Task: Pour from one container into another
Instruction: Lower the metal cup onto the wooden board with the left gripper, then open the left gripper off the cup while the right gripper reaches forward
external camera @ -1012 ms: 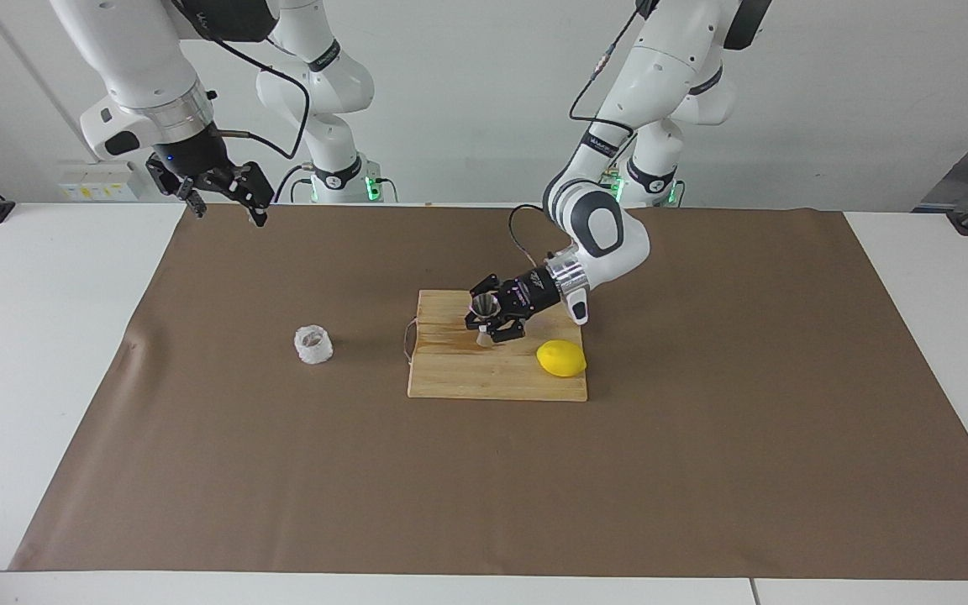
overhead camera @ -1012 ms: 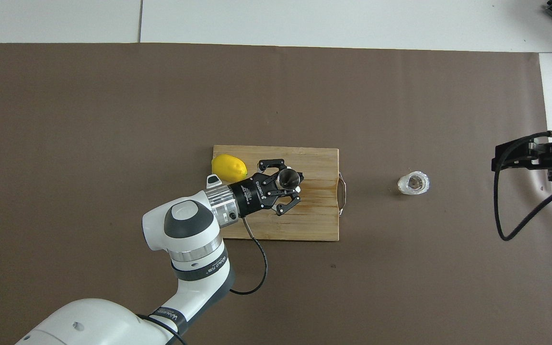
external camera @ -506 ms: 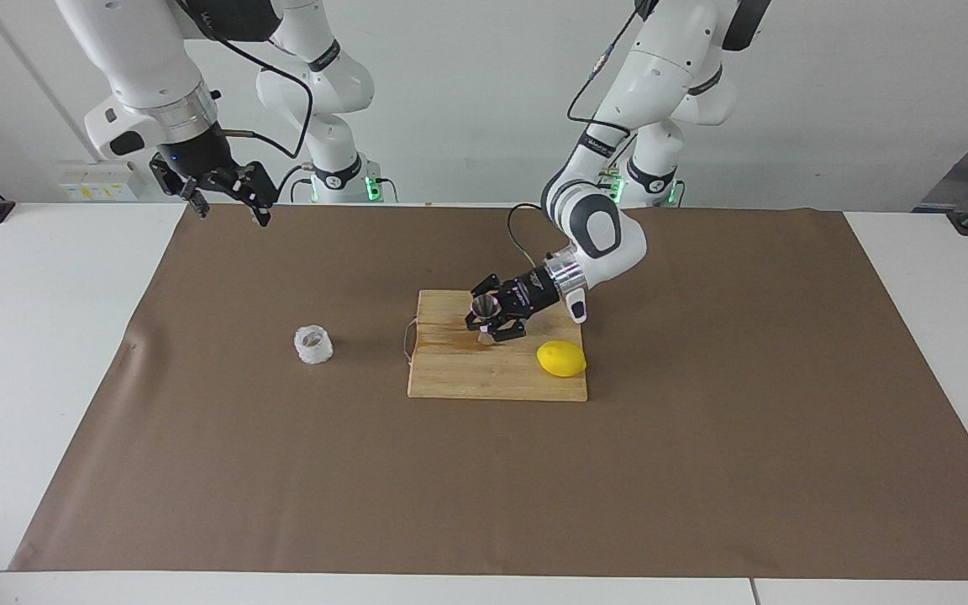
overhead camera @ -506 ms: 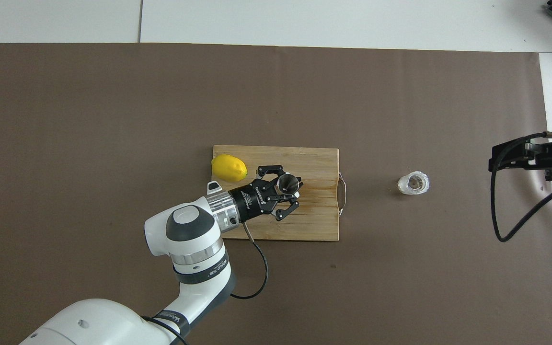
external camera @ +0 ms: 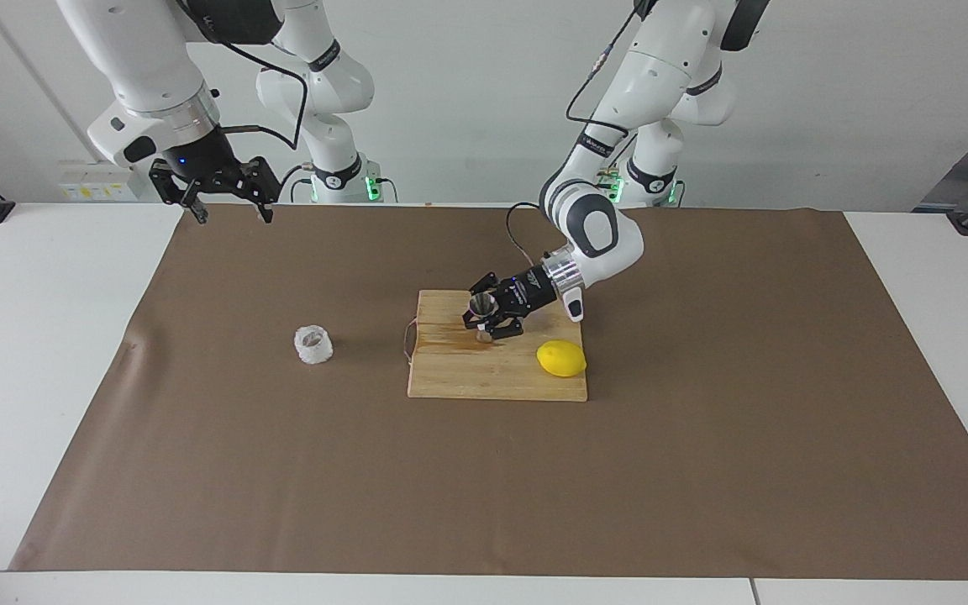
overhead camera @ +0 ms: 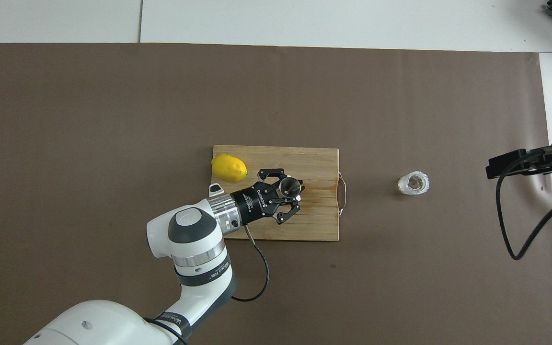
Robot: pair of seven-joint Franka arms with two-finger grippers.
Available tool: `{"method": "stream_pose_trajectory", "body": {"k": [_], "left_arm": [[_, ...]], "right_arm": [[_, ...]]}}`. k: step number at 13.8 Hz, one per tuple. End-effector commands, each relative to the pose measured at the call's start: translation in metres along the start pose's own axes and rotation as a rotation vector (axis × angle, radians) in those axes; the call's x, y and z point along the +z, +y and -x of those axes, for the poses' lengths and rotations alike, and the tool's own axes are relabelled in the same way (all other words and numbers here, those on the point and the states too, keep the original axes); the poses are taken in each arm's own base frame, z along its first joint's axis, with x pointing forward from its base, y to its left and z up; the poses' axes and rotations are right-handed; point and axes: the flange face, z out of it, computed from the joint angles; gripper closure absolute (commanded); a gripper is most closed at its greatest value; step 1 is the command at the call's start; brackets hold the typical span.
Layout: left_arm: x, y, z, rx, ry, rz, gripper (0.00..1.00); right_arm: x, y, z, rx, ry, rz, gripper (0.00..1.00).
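The white crinkly cup (external camera: pixel 313 344) (overhead camera: pixel 413 182) stands alone on the brown mat, toward the right arm's end. The steel jigger (external camera: pixel 481 309) (overhead camera: pixel 289 185) is upright on the wooden cutting board (external camera: pixel 467 378) (overhead camera: pixel 319 163). My left gripper (external camera: pixel 488 326) (overhead camera: pixel 293 190) reaches in low from the side and is shut on the jigger's waist. My right gripper (external camera: pixel 232 214) hangs open and empty, high over the mat's right edge. In the overhead view only its dark edge (overhead camera: pixel 506 165) shows.
A yellow lemon (external camera: pixel 561 359) (overhead camera: pixel 229 168) lies on the board's corner, beside the left wrist. The board has a wire handle (overhead camera: pixel 342 194) on the side facing the cup. The brown mat (external camera: pixel 702 470) covers most of the white table.
The left gripper has drawn back slightly toward the robots with the jigger still in it. The right gripper has turned level and shifted a little; the cup and lemon have not moved.
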Motion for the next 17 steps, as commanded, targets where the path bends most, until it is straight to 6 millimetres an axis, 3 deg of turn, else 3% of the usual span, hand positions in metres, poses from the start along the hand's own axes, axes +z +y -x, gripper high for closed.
{"method": "stream_pose_trajectory", "body": {"k": [1, 4, 7, 8, 9, 11, 17], "left_arm": [[-0.004, -0.006, -0.008, -0.003, 0.006, 0.013, 0.7], [-0.005, -0.005, -0.008, -0.001, 0.005, 0.013, 0.69], [-0.005, -0.006, -0.009, -0.005, 0.006, 0.015, 0.65], [-0.006, -0.004, -0.009, -0.006, 0.006, 0.018, 0.56], [-0.007, -0.003, -0.009, -0.016, 0.007, 0.021, 0.41], [-0.009, -0.001, -0.009, -0.056, 0.01, 0.026, 0.0], [-0.012, 0.003, -0.003, -0.098, 0.007, 0.037, 0.0]], "right_arm": [[0.013, -0.001, 0.009, -0.15, 0.041, -0.02, 0.0], [0.026, -0.002, 0.011, -0.316, 0.025, -0.021, 0.0], [0.034, -0.017, 0.014, -0.443, 0.051, -0.013, 0.0], [0.037, -0.018, 0.016, -0.449, 0.046, -0.014, 0.0], [0.037, -0.024, 0.016, -0.468, 0.048, -0.013, 0.0], [0.042, -0.025, 0.016, -0.545, 0.039, -0.016, 0.0], [0.085, -0.026, 0.016, -0.899, 0.045, -0.028, 0.0]]}}
